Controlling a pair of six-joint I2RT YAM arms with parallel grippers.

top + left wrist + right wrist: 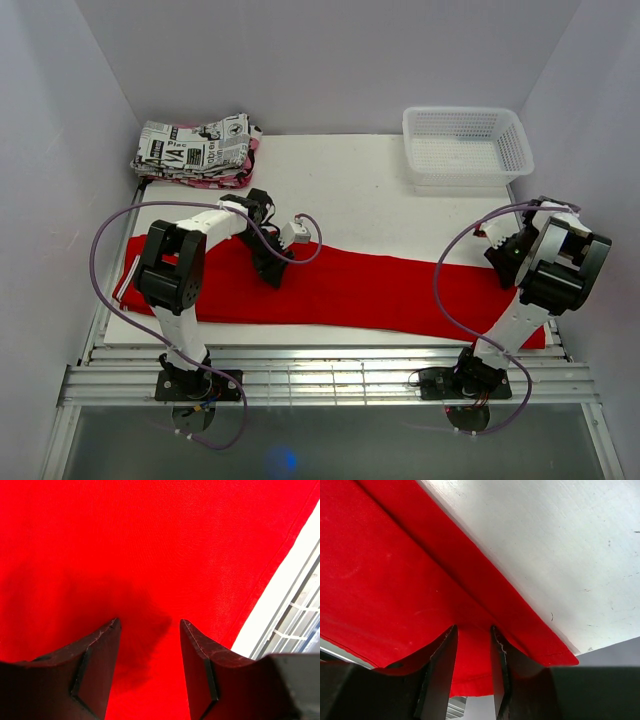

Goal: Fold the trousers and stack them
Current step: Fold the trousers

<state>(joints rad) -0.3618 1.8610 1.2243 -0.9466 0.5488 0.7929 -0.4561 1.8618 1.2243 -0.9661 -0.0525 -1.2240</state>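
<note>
The red trousers (380,290) lie stretched out across the white table top, nearly from side to side. My left gripper (272,268) is low over their left part. In the left wrist view its jaws stand wide apart (150,622) just above the flat red fabric (150,540), holding nothing. My right gripper (503,262) is at the trousers' right end, by the far edge. In the right wrist view its jaws are narrowed (473,627) just over the hemmed end of the red fabric (395,580), holding nothing yet, and that end lies flat on the table.
A folded black-and-white newspaper-print garment (195,150) lies at the back left corner. A white mesh basket (460,112) stands at the back right. Metal rails (330,375) run along the near edge. White walls close in both sides.
</note>
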